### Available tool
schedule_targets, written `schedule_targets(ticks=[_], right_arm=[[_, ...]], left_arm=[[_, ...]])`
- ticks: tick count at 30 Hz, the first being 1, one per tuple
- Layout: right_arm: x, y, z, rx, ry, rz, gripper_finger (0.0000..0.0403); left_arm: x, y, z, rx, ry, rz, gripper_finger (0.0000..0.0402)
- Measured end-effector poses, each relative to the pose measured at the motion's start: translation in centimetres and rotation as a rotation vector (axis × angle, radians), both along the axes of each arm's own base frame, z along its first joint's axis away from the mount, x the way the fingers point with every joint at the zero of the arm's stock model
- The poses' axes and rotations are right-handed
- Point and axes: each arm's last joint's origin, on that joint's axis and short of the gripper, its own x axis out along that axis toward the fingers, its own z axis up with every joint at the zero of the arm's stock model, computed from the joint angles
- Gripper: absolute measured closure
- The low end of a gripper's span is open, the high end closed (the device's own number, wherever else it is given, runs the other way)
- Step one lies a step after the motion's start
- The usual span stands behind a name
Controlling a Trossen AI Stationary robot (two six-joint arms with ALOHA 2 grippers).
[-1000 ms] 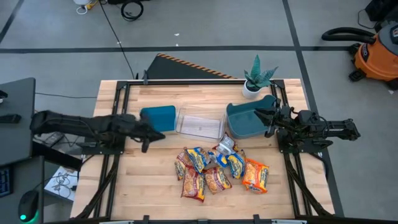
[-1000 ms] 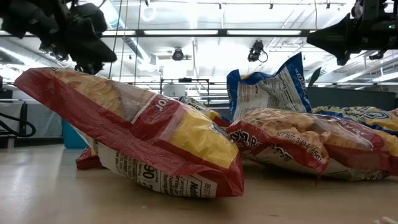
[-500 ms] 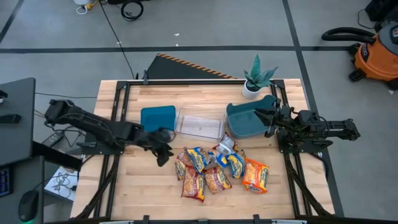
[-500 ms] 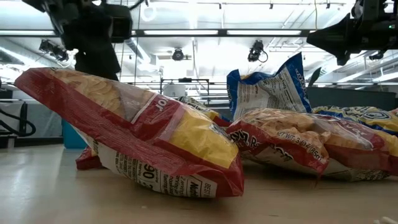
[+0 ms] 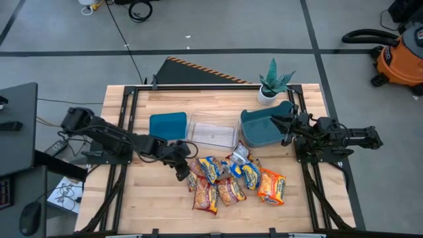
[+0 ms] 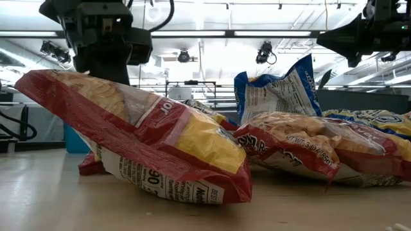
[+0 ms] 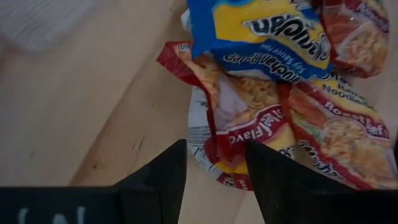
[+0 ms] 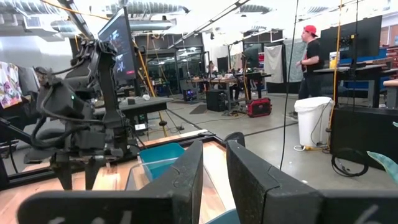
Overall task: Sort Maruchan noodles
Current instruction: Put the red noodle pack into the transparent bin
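Several Maruchan noodles packets [image 5: 231, 180] lie heaped on the table's middle near part: red ones [image 6: 148, 141], blue-and-yellow ones [image 5: 210, 168] and an orange one [image 5: 271, 186]. My left gripper [image 5: 182, 172] hangs open at the heap's left edge. Its fingers point down, one on either side of the edge of a red packet [image 7: 249, 118]; whether they touch it, I cannot tell. My right gripper [image 5: 282, 127] waits level over the right rim of the teal bin [image 5: 261, 132]. It is narrowly open [image 8: 214, 168] and holds nothing.
Along the table's middle stand a blue bin [image 5: 168, 124], a clear bin [image 5: 213, 130] and the teal bin, side by side. A potted plant [image 5: 272, 82] sits at the far right corner. Bare wood [image 5: 145, 198] lies left of the heap.
My left gripper has swung from above the blue bin toward the table's near edge and right, down to the left edge of the heap of packets. The packets have not moved.
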Motion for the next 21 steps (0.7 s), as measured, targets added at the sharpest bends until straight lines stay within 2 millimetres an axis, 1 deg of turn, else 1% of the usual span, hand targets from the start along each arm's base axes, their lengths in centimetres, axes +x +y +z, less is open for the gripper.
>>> schedule_targets(ticks=[2,5,11,15,17,21], right_arm=[[0.0,0.0,0.0,0.000,-0.005,0.000,0.0325],[0.0,0.0,0.0,0.000,-0.005,0.000,0.0325],[0.0,0.0,0.0,0.000,-0.005,0.000,0.0325],[0.0,0.0,0.0,0.000,-0.005,0.000,0.0325],[0.0,0.0,0.0,0.000,-0.005,0.000,0.0325],[0.0,0.0,0.0,0.000,-0.005,0.000,0.0325]], left_arm=[[0.1,0.0,-0.4,-0.014,0.018,-0.011,0.0236],[0.3,0.1,-0.8,-0.039,0.040,-0.030,0.0259],[0.4,0.1,-0.9,-0.043,0.043,-0.036,0.0336],[0.4,0.2,-0.6,-0.055,0.031,-0.098,0.0389],[0.4,0.6,-0.4,-0.067,0.055,-0.121,0.0393],[0.9,1.2,1.1,-0.080,0.096,-0.191,0.0390]])
